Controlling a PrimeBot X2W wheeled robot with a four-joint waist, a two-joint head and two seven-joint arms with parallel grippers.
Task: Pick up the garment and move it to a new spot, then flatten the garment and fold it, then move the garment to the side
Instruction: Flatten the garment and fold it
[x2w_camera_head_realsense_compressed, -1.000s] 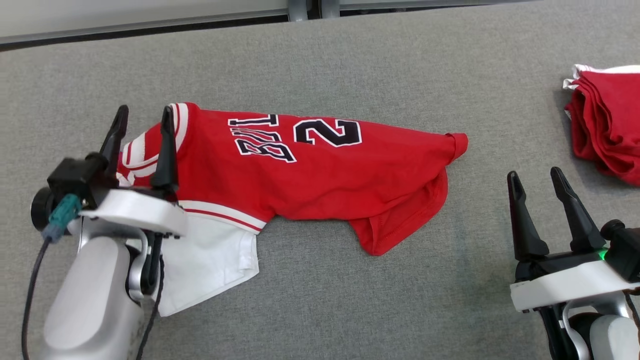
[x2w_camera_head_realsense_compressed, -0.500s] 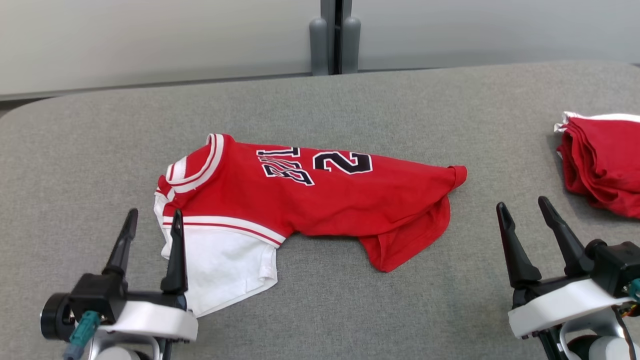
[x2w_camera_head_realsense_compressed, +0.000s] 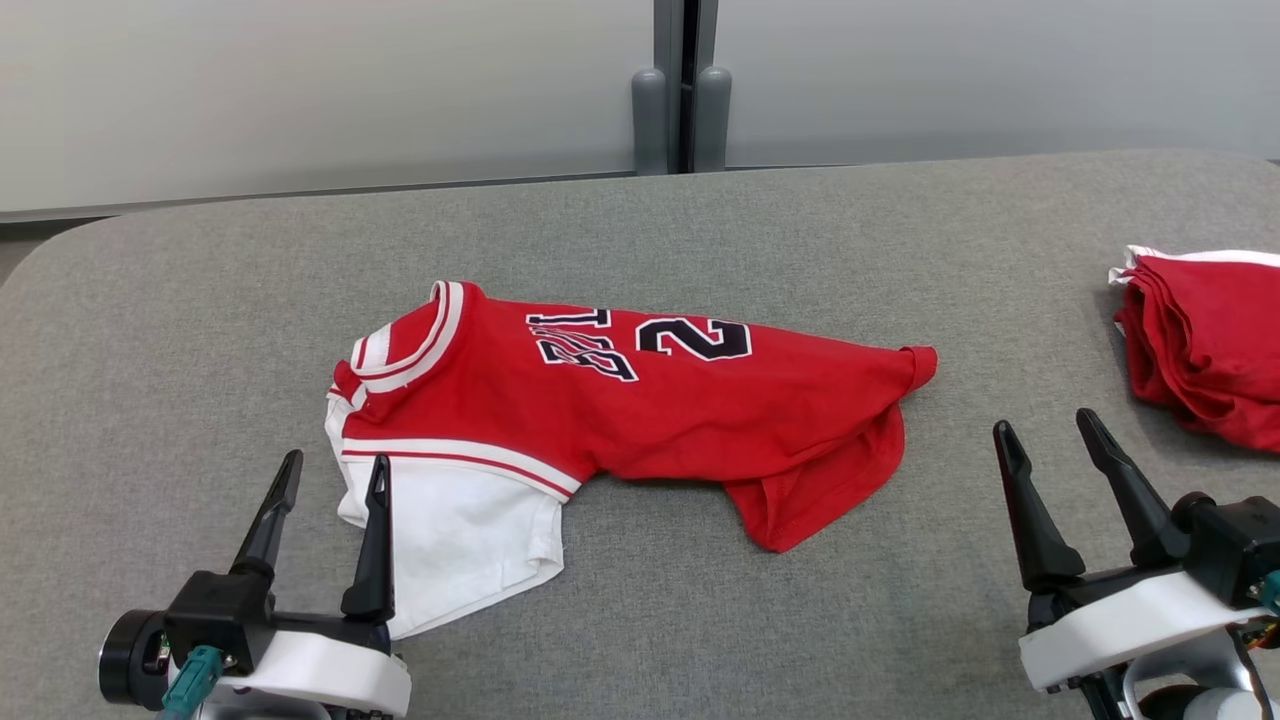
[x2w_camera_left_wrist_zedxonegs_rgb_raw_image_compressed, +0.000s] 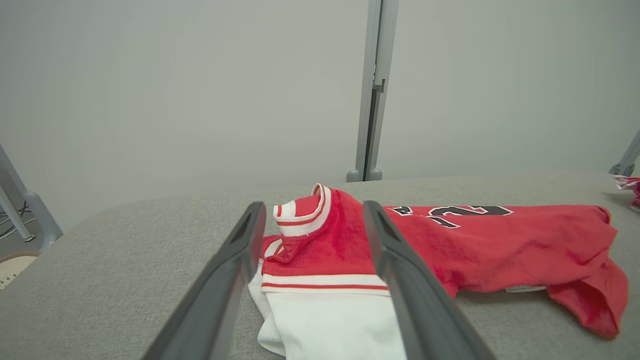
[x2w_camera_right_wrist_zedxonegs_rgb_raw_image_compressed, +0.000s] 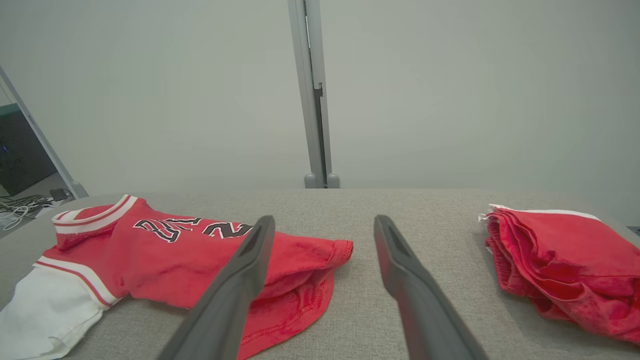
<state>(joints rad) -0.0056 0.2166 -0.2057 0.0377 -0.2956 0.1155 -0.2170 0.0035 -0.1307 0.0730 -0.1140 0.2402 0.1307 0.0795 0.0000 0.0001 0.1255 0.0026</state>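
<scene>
Plainly, the head view takes in both grippers over the grey table's (x2w_camera_head_realsense_compressed: 700, 220) near edge, the left gripper (x2w_camera_head_realsense_compressed: 336, 458) at its left and the right gripper (x2w_camera_head_realsense_compressed: 1042, 422) at its right, each with fingers spread and empty. The left wrist view adds the striped collar (x2w_camera_left_wrist_zedxonegs_rgb_raw_image_compressed: 300, 210) standing up off the table. The right wrist view adds the stitched hem (x2w_camera_right_wrist_zedxonegs_rgb_raw_image_compressed: 300, 320). The garment (x2w_camera_head_realsense_compressed: 620, 400) lies rumpled at the table's middle, red with white trim, black lettering and a white sleeve. A folded red pile (x2w_camera_head_realsense_compressed: 1210, 340) sits at the table's right edge.

Lying loosely folded mid-way across the grey table (x2w_camera_head_realsense_compressed: 200, 300): a red garment (x2w_camera_head_realsense_compressed: 640, 410), stretched from 9 to 3 o'clock. Red-and-white striped collar at 9, hem bunched toward 4, white sleeve spread flat toward 7, black lettering face-up toward 12.
</scene>
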